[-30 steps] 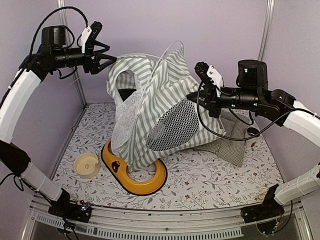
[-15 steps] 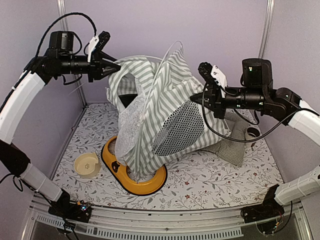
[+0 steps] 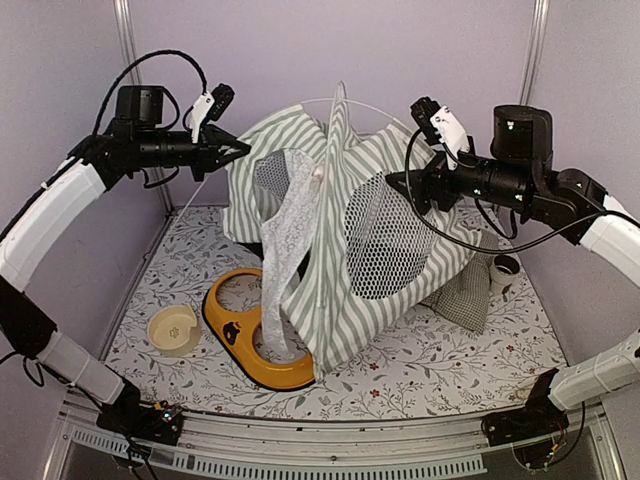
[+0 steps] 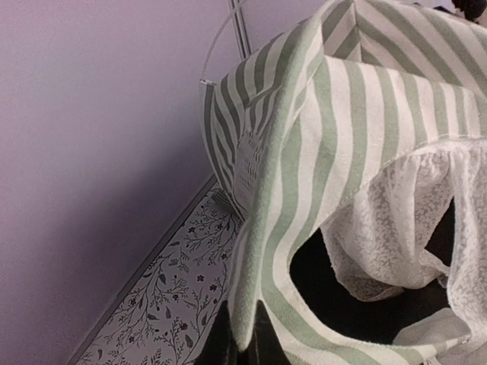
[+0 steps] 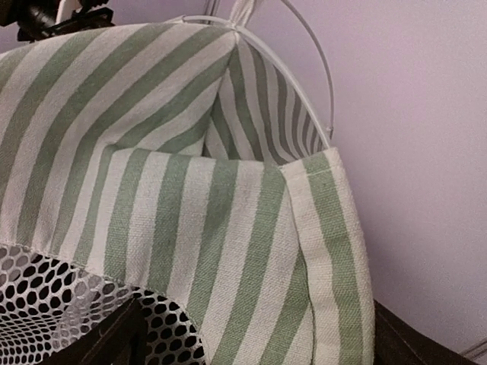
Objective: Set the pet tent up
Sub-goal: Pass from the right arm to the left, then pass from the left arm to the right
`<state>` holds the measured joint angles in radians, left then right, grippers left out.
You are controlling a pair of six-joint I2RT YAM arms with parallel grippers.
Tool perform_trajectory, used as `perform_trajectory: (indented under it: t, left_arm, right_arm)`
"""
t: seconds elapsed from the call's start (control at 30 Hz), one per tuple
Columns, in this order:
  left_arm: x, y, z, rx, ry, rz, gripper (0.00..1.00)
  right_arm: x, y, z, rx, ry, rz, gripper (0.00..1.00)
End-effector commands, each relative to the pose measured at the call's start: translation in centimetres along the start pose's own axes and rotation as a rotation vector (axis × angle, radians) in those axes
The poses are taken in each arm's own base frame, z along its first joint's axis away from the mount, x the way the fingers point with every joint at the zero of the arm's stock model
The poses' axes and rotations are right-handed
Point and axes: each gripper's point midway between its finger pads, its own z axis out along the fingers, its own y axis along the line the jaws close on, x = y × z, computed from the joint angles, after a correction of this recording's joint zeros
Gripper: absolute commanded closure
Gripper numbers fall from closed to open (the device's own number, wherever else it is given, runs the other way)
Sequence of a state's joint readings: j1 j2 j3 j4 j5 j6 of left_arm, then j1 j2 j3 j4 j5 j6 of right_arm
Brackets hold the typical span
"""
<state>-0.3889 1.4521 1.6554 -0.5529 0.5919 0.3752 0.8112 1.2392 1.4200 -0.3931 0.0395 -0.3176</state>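
Pinching the pet tent (image 3: pixel 335 280) hem upper left, our left gripper (image 3: pixel 238 150) props it upright. Our right gripper (image 3: pixel 398 182) sits with jaws apart.

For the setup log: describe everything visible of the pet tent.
The pet tent is green-and-white striped fabric, half raised and leaning, slack. Thin white poles arch over its peak. A round mesh window faces the camera; a white lacy door flap hangs into the yellow feeder. The left end effector pinches its upper edge; the right end effector stands open around a hem. A checked cushion lies beside it.
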Motion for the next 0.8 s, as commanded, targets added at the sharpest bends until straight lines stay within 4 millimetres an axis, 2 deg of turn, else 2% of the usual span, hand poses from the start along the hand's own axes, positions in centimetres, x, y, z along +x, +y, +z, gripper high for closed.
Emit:
perform_trajectory:
  t: [0.0,0.13,0.33,0.47,0.67,0.77]
  left_arm:
    - [-5.3,2.0,-2.4,-0.172,-0.200,-0.013,1.00]
    - [-6.2,3.1,-2.3,-0.251,-0.245,-0.035,1.00]
    - [-7.7,4.7,-0.9,-0.369,-0.271,-0.064,1.00]
    - [-8.4,5.7,0.1,-0.436,-0.290,-0.107,1.00]
    - [-9.5,4.7,2.1,-0.423,-0.332,-0.145,1.00]
    - [-10.1,4.2,3.1,-0.408,-0.357,-0.180,1.00]
  right_arm:
    - [-1.9,-4.6,-0.8,0.250,-0.026,0.077,0.02]
    - [-3.7,-6.9,-2.0,0.360,-0.077,0.128,0.01]
    - [-6.0,-8.8,-3.5,0.442,-0.142,0.199,0.01]
    - [-7.3,-9.8,-5.5,0.483,-0.206,0.261,0.01]
    - [-8.2,-8.9,-7.3,0.414,-0.279,0.290,0.01]
    - [-8.2,-7.0,-6.8,0.296,-0.299,0.303,0.01]
